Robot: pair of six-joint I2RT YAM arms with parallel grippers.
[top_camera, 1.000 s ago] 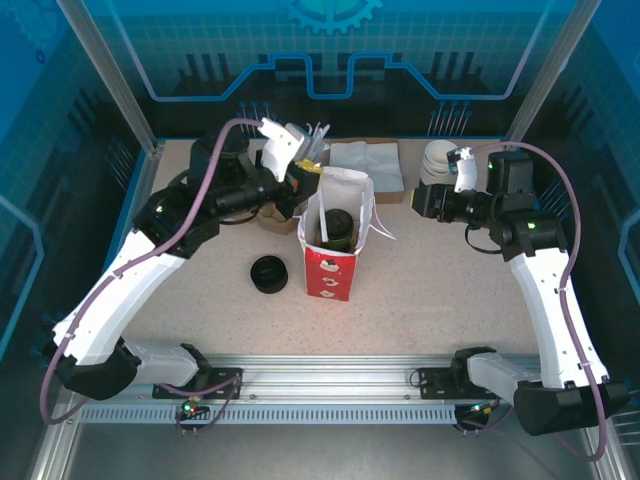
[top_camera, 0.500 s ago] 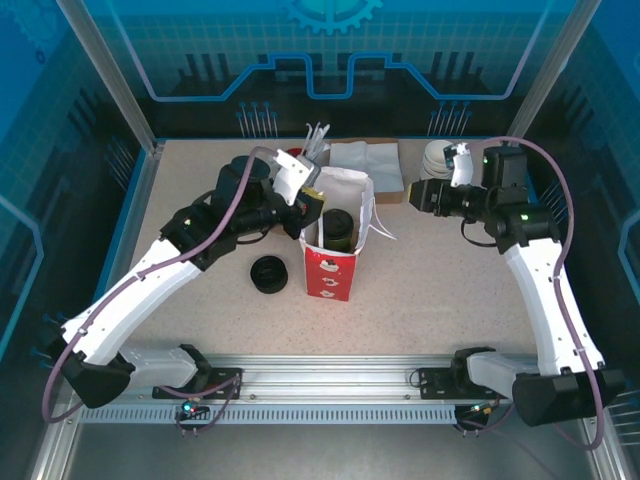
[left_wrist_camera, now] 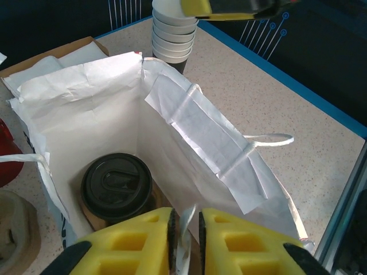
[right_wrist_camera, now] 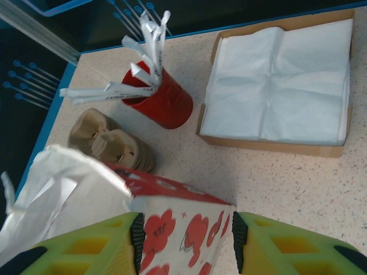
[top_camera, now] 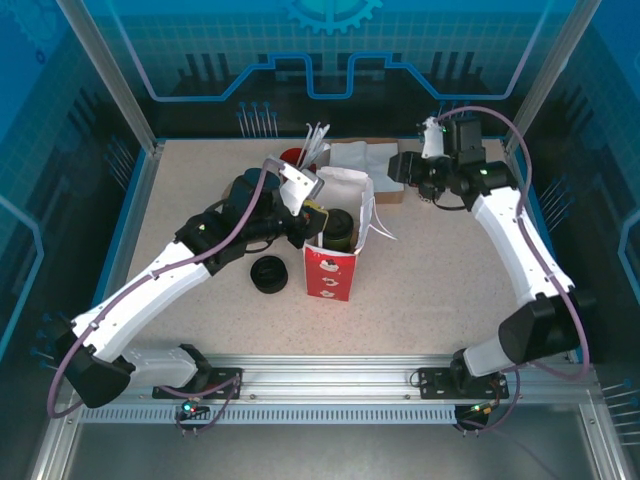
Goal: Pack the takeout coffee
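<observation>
The takeout coffee [top_camera: 339, 228], a dark cup with a black lid [left_wrist_camera: 116, 184], stands upright inside the red-and-white paper bag [top_camera: 328, 272]. The bag is open at the top, its white inside [left_wrist_camera: 109, 114] showing. My left gripper [top_camera: 312, 213] is at the bag's left rim. Its yellow fingers [left_wrist_camera: 184, 229] stand slightly apart, and the bag's paper edge hangs loose between the pads. My right gripper [top_camera: 400, 170] hovers behind and to the right of the bag, partly open. Between its fingers [right_wrist_camera: 185, 240] I see the bag's flowered side [right_wrist_camera: 172, 220] below, not gripped.
A low black ring-shaped piece [top_camera: 268, 274] lies left of the bag. At the back are a red cup of wrapped sticks [right_wrist_camera: 166, 106], a cardboard box of white napkins [right_wrist_camera: 281, 86], stacked pulp carriers [right_wrist_camera: 109, 140] and a stack of lidless cups [left_wrist_camera: 174, 34].
My left arm came down at the bag's rim, and its jaws eased apart. My right arm swung left from the cup stack toward the napkin box and bag.
</observation>
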